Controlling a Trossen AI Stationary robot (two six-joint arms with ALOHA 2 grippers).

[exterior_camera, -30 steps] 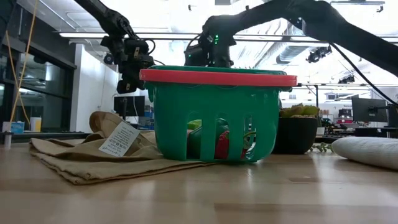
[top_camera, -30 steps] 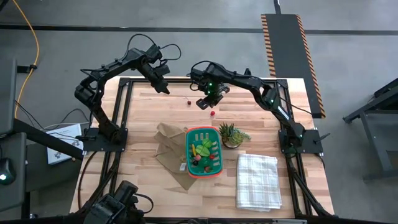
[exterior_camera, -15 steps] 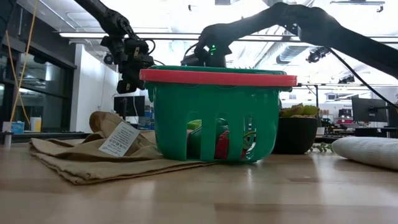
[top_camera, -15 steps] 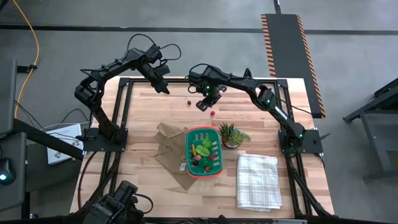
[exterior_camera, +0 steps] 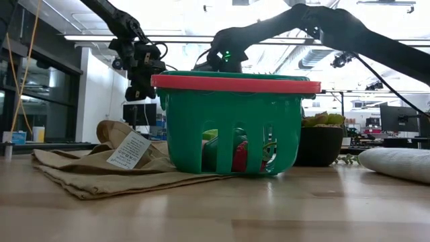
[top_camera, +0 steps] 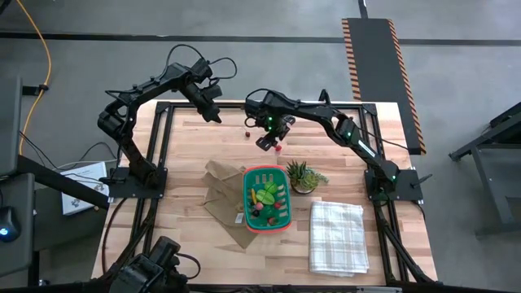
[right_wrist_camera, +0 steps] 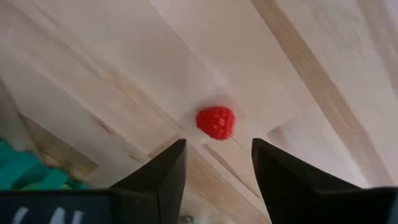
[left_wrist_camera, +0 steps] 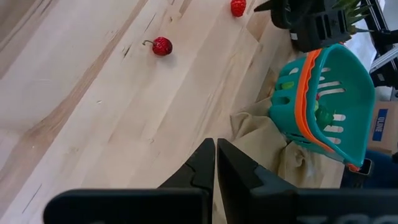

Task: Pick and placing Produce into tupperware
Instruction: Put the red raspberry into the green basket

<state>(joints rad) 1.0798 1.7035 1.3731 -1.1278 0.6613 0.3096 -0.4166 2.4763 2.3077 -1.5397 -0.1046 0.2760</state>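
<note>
The teal tupperware (top_camera: 266, 198) with its orange rim stands mid-table and holds green, yellow and red produce. Two small red berries lie on the bare wood beyond it: one (top_camera: 278, 149) under my right gripper, one (top_camera: 247, 135) further left. My right gripper (right_wrist_camera: 217, 144) points down, open, just above the first berry (right_wrist_camera: 216, 122), which shows between its fingertips without touching them. My left gripper (top_camera: 214, 115) hangs shut over the table's far left part, holding nothing. In the left wrist view (left_wrist_camera: 215, 147) it looks across at both berries (left_wrist_camera: 161, 46) and the tupperware (left_wrist_camera: 329, 93).
A crumpled tan cloth lies under and to the left of the tupperware. A spiky green potted plant (top_camera: 299, 175) stands right beside the tupperware's right side. A white checked cloth (top_camera: 336, 236) lies folded at the near right. Bare wood stretches along the far edge.
My right gripper has come down and a little toward the tupperware, ending over the red berry. In the low view it has sunk behind the tupperware's rim.
</note>
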